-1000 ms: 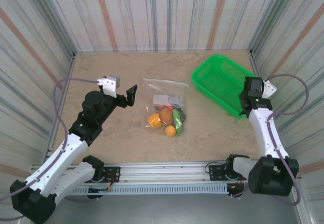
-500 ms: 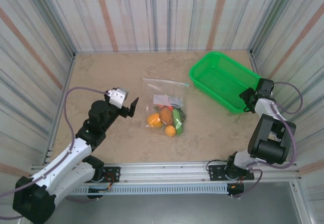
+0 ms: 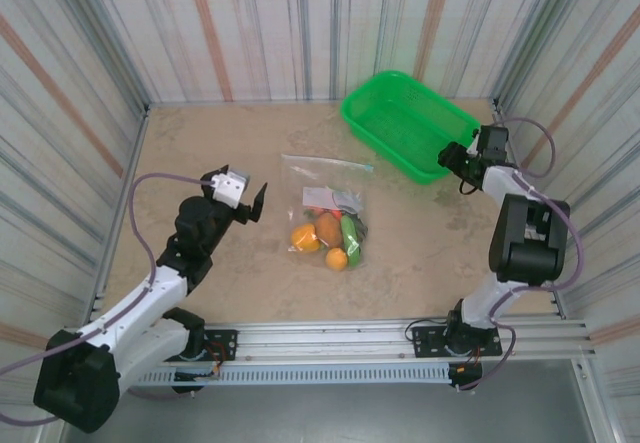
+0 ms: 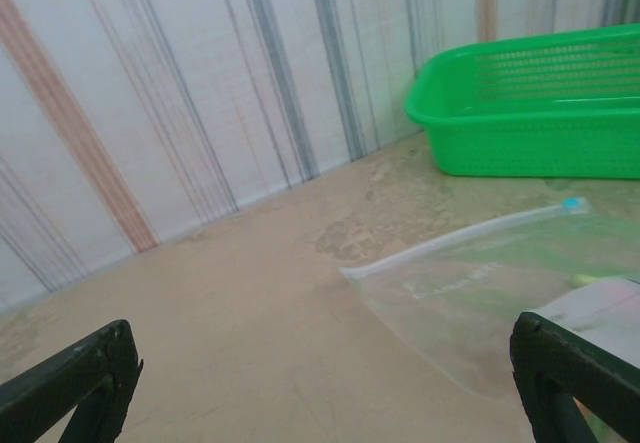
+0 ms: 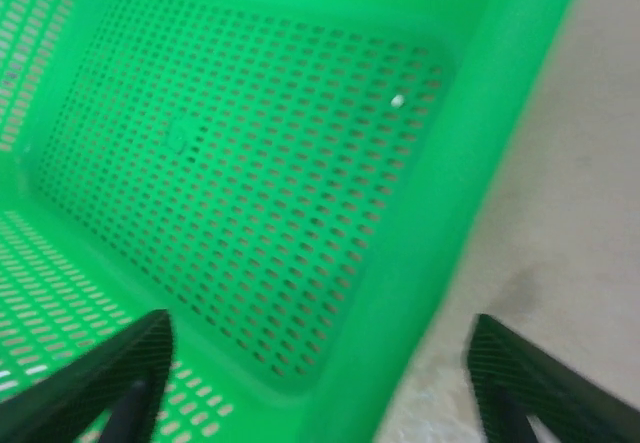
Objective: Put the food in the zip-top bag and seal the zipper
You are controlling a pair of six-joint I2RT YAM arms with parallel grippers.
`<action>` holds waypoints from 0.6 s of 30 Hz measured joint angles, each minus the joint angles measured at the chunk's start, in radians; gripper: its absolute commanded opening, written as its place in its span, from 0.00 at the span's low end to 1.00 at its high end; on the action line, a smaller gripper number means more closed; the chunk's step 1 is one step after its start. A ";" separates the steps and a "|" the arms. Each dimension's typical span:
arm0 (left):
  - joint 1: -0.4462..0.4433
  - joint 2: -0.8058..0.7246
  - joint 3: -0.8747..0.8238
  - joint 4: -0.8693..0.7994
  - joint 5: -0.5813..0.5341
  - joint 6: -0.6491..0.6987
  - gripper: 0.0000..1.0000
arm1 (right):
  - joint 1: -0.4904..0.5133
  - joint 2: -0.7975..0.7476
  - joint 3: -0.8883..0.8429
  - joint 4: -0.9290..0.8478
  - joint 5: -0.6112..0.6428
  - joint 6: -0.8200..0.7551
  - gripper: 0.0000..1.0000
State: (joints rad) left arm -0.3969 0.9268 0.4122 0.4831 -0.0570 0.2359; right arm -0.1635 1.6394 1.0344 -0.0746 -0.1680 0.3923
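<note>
The bag (image 3: 320,175) of food (image 3: 328,231) lies on your beige table (image 3: 200,143), striped walls (image 3: 300,33) around; left gripper (image 3: 258,203) and right gripper (image 3: 452,158) both gape wide.

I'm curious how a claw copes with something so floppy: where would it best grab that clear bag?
Probably the zip strip along the far edge of the zip-top bag: it is likely the stiffest part, and the film there lies flat and empty, while the food bulges at the near end. Come in low from the left, where the open left gripper faces it.
</note>
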 measured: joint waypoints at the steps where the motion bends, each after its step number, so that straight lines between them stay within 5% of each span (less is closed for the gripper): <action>1: 0.015 0.018 0.000 0.014 -0.004 -0.001 0.99 | 0.012 -0.050 -0.019 -0.001 0.039 -0.014 0.92; 10: 0.208 0.158 -0.016 0.098 0.007 -0.069 0.99 | 0.151 -0.491 -0.386 0.188 0.168 -0.185 0.85; 18: 0.334 0.204 -0.079 0.130 0.011 -0.141 0.99 | 0.178 -0.499 -0.684 0.323 0.220 -0.274 0.86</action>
State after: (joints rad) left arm -0.0628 1.1305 0.3332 0.6128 -0.0463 0.0952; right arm 0.0147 1.1400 0.3504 0.2481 0.0517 0.1188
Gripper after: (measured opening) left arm 0.986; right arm 0.869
